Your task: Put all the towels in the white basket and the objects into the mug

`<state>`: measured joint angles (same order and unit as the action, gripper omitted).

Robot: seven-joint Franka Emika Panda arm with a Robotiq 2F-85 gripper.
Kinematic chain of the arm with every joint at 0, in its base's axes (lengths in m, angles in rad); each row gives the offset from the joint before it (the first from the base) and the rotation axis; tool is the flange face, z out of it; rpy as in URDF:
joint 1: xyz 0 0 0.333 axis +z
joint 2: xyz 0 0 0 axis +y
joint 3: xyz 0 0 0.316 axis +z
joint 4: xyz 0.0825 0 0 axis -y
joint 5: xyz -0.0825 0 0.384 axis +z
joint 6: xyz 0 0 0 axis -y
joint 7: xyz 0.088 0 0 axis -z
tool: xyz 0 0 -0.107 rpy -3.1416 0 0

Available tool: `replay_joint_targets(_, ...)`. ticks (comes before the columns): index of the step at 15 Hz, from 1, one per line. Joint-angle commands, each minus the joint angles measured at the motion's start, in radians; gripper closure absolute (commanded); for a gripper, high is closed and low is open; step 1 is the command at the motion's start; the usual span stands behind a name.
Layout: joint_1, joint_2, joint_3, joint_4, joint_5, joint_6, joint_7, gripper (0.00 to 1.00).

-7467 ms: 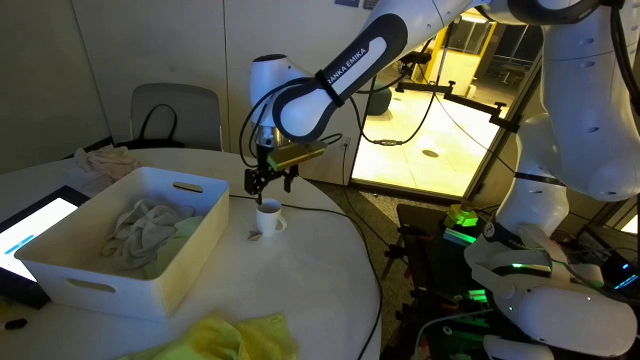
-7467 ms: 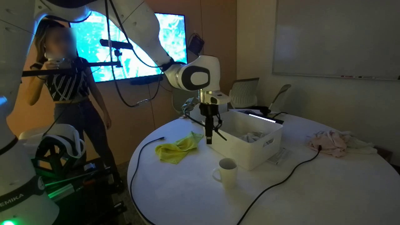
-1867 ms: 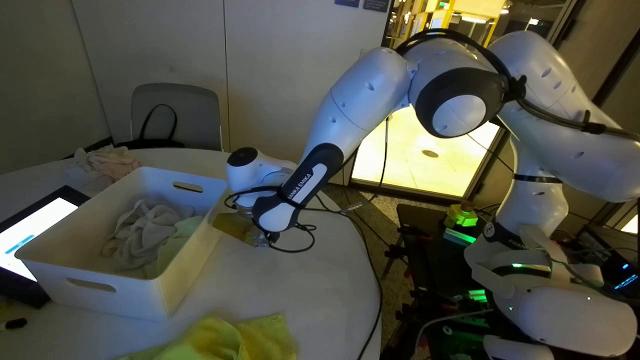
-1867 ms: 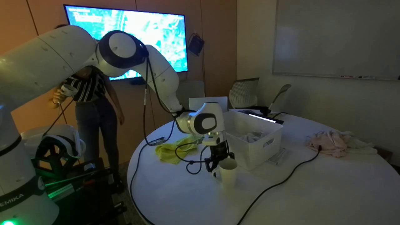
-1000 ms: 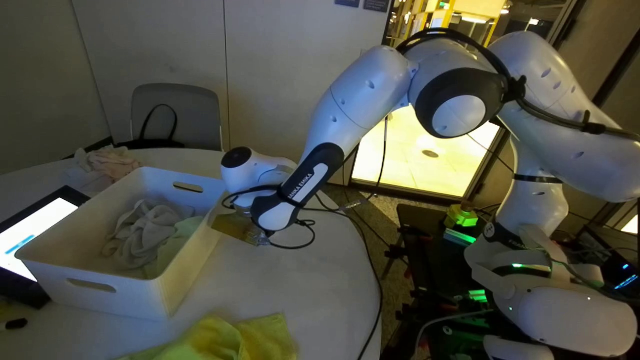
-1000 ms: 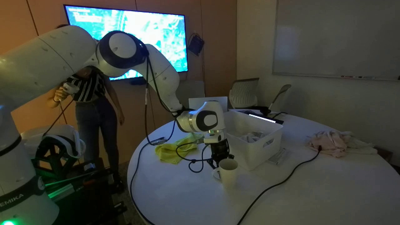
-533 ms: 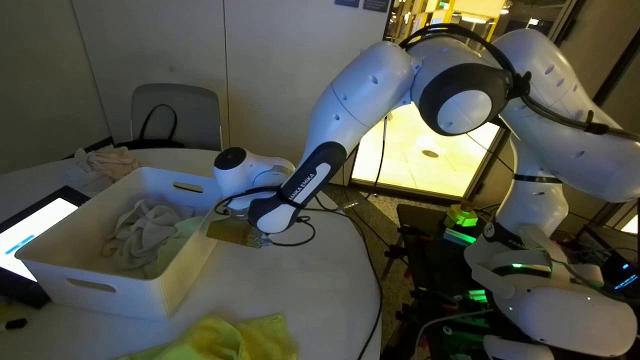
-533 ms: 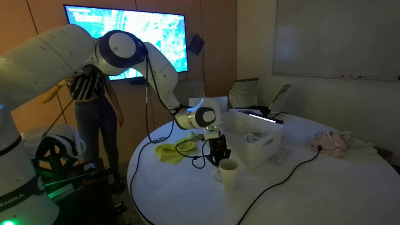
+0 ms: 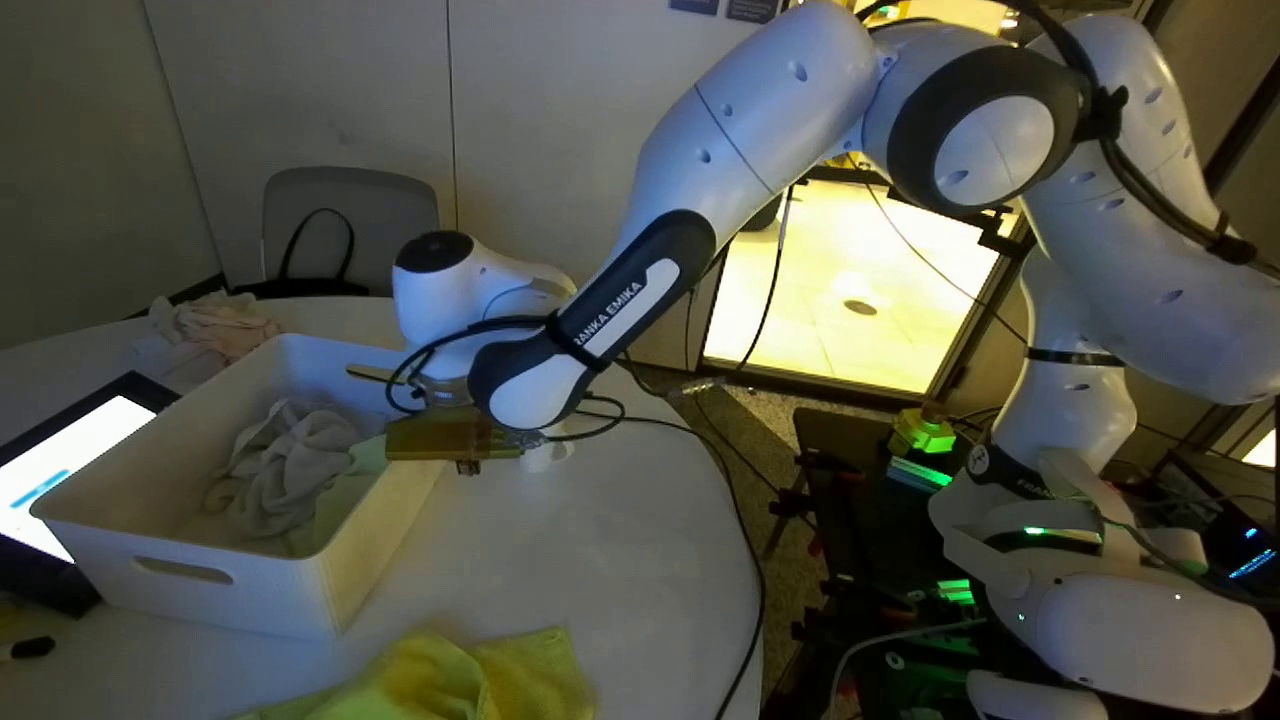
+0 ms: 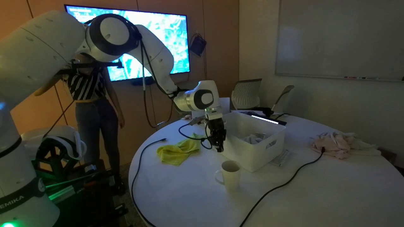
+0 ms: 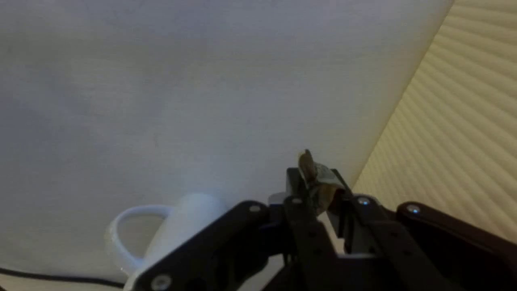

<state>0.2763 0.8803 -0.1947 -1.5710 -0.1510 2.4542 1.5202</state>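
My gripper [image 11: 317,178] is shut on a small crumpled brown-and-white packet [image 11: 324,173], which pokes out past the fingertips. In an exterior view the gripper [image 10: 220,148] hangs above the table, behind the mug [image 10: 232,178] and close to the basket's near wall. The mug [image 11: 190,218] stands upright left of the jaws in the wrist view; the arm partly covers it in an exterior view. Inside the white basket [image 9: 190,595] lie the off-white towel [image 9: 285,460] and the pale green towel [image 9: 345,500]. The yellow towel [image 9: 500,680] is spread on the table outside.
A pinkish and white cloth heap [image 10: 334,145] lies beyond the basket. A lit tablet [image 9: 70,480] sits against the basket's far side. Black cable [image 10: 284,184] crosses the table near the mug. A flat pale item [image 10: 280,157] rests beside the basket.
The packet lay on the table beside the mug several seconds ago; it is now in my gripper. Over the last second the arm has risen and shifted slightly towards the basket.
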Motion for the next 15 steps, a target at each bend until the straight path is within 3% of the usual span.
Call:
replay_joint_targets(1,-0.027,-0.104,0.010,-0.055,-0.013,-0.056,-0.100,0.95)
replay_joint_targets(7,-0.091,-0.157,0.009,-0.047,-0.006,-0.142,-0.212,0.95)
replay_joint_targets(15,-0.208,-0.149,0.018,-0.073,0.027,-0.129,-0.399,0.95)
